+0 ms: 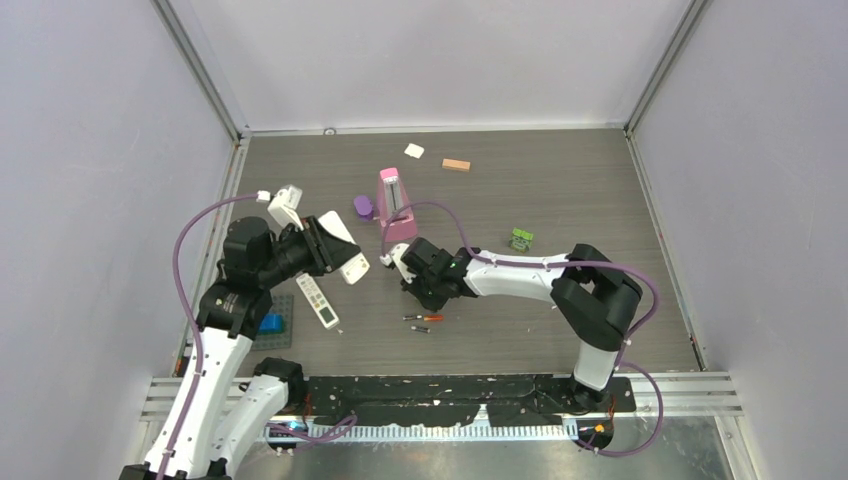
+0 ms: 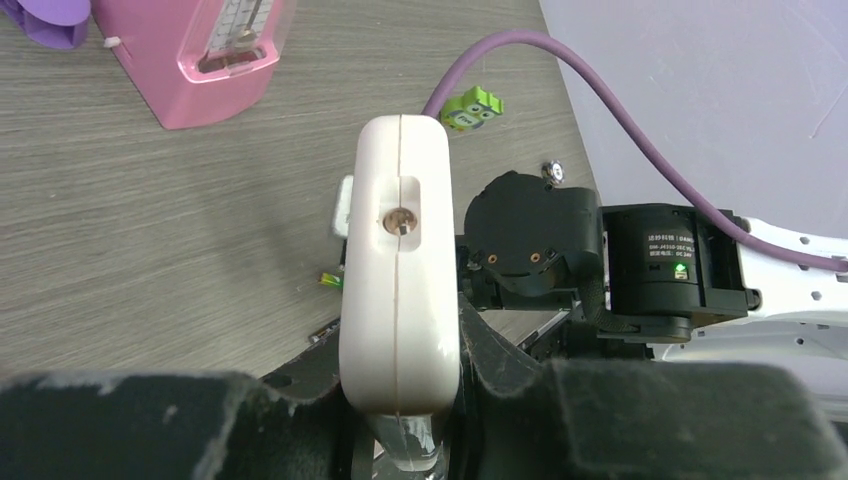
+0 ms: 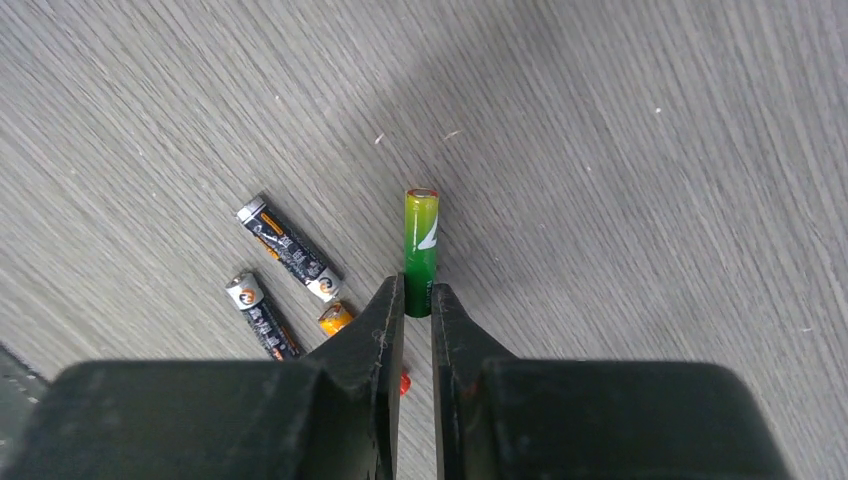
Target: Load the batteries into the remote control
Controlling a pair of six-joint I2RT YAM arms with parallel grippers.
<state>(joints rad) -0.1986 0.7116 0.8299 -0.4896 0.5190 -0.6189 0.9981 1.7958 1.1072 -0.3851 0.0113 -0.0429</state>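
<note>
Top view: seeing left end effector (image 1: pixel 335 250) clamped shut on the white remote control (image 1: pixel 352 268), which is held clear of the worktop (image 1: pixel 560 200). Placing right end effector (image 1: pixel 400 265) just beside that remote's outer end. Counting three loose batteries (image 1: pixel 422 320) flat on the worktop, near the right end effector on its arm-base side. Noting a second remote (image 1: pixel 318 300) lying under the left end effector and a pink metronome (image 1: pixel 395 205) just beyond the right one. Can't pick out what the right fingers hold from up here, too small. Left wrist view: looking end-on at the remote control (image 2: pixel 398 260), squeezed upright between both fingers of the left end effector (image 2: pixel 400 420), no gap either side. Seeing the right arm wrist housing (image 2: pixel 530 250) just beside the remote, on the right of the fingers. Pink metronome ahead and left, green owl toy (image 2: pixel 472 108) ahead and slightly right, both well apart from the grip. Right wrist view: reading right end effector (image 3: pixel 417 300) as nearly closed, fingertips pinching the near end of the green battery (image 3: pixel 421 240), rest of it sticking straight out ahead. Can't tell whether its far end touches the worktop. Seeing two dark batteries (image 3: pixel 288 250) left of the fingertips, flat and apart from the green one. Catching an orange battery (image 3: pixel 335 318) right beside the left finger, partly hidden behind it.
</note>
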